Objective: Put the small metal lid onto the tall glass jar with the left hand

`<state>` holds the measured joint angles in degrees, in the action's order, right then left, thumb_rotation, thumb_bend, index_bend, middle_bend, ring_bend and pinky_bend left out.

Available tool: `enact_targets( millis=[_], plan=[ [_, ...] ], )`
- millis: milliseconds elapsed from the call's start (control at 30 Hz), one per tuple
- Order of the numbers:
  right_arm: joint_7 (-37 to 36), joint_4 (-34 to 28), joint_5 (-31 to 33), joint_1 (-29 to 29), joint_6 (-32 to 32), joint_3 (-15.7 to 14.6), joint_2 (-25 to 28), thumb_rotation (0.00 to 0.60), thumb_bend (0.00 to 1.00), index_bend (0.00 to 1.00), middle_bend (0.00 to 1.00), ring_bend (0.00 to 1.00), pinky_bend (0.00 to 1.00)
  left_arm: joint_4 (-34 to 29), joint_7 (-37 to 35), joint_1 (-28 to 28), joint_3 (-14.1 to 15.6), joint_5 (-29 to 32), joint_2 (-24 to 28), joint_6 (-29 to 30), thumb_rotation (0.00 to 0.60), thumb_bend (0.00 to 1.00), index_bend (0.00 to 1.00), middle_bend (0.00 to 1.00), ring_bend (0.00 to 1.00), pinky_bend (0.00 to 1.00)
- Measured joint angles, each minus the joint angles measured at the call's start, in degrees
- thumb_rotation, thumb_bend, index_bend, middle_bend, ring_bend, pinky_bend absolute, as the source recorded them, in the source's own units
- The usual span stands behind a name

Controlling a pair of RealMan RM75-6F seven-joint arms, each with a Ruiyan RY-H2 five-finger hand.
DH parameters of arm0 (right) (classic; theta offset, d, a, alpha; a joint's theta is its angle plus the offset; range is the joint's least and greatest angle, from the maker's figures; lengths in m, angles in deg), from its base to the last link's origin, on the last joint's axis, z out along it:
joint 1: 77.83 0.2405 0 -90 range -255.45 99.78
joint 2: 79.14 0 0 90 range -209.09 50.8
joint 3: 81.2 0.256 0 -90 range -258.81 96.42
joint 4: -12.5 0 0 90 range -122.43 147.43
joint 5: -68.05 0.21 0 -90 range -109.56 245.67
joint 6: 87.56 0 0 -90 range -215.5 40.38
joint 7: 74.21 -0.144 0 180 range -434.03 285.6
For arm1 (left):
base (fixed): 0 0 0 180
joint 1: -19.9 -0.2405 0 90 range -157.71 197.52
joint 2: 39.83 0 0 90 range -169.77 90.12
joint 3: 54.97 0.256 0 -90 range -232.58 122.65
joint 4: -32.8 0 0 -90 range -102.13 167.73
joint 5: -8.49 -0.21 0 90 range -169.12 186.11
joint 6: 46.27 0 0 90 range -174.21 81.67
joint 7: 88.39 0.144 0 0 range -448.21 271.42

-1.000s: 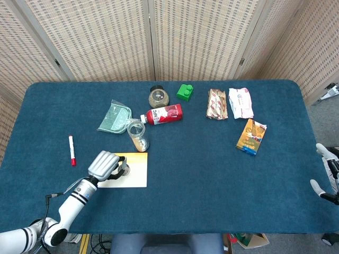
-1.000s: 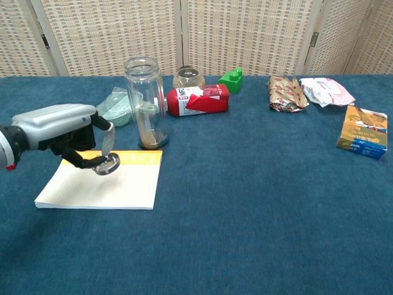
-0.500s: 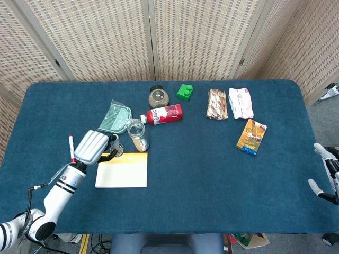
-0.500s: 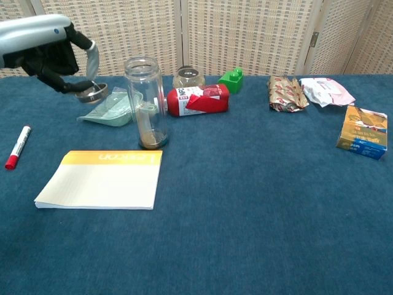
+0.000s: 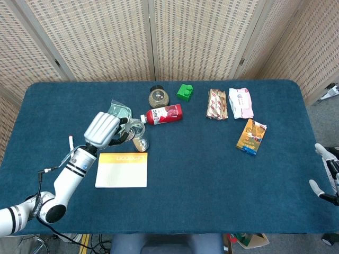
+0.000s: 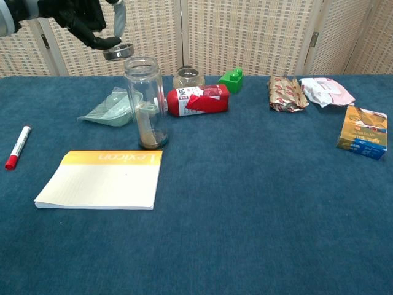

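The tall glass jar (image 6: 146, 101) stands upright and open-topped just behind the notepad, also seen from above as jar (image 5: 139, 133). My left hand (image 6: 83, 18) is raised at the top left of the chest view and pinches the small metal lid (image 6: 118, 51), which hangs a little above and to the left of the jar's mouth. From the head view my left hand (image 5: 104, 129) sits beside the jar, on its left. My right hand (image 5: 324, 177) shows only at the right edge, off the table, holding nothing.
A yellow-topped notepad (image 6: 104, 179) lies in front of the jar and a red marker (image 6: 16, 147) to its left. Behind the jar are a green plastic bag (image 6: 109, 108), a red bottle on its side (image 6: 198, 99), a round jar (image 6: 187, 77), a green block (image 6: 231, 80) and snack packs (image 6: 284, 93).
My left hand has carried the lid up and to the right, from over the notepad to just beside the jar's mouth. The right hand has barely moved.
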<state>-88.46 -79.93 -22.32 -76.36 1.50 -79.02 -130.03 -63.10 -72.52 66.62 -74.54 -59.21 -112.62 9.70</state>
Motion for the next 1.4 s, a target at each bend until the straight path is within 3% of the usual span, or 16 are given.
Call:
enact_targets(
  millis=[633,1400],
  plan=[
    [-0.9,0.9,0.8,-0.7,0.1,0.0,0.3,0.600,0.30,0.02,0.20,0.08,0.23,8.5,6.3,7.3,0.1,9.9,-5.4,-3.0,0.600,0.54,0.61,1.00,1.00,1.00],
    [-1.5,1.6,0.9,-1.2,0.4,-0.2,0.0,0.600,0.30,0.02,0.20,0.08,0.23,9.6,10.3,9.3,3.0,11.5,-7.1,-1.1,0.600,0.52,0.60,1.00,1.00,1.00]
  ],
)
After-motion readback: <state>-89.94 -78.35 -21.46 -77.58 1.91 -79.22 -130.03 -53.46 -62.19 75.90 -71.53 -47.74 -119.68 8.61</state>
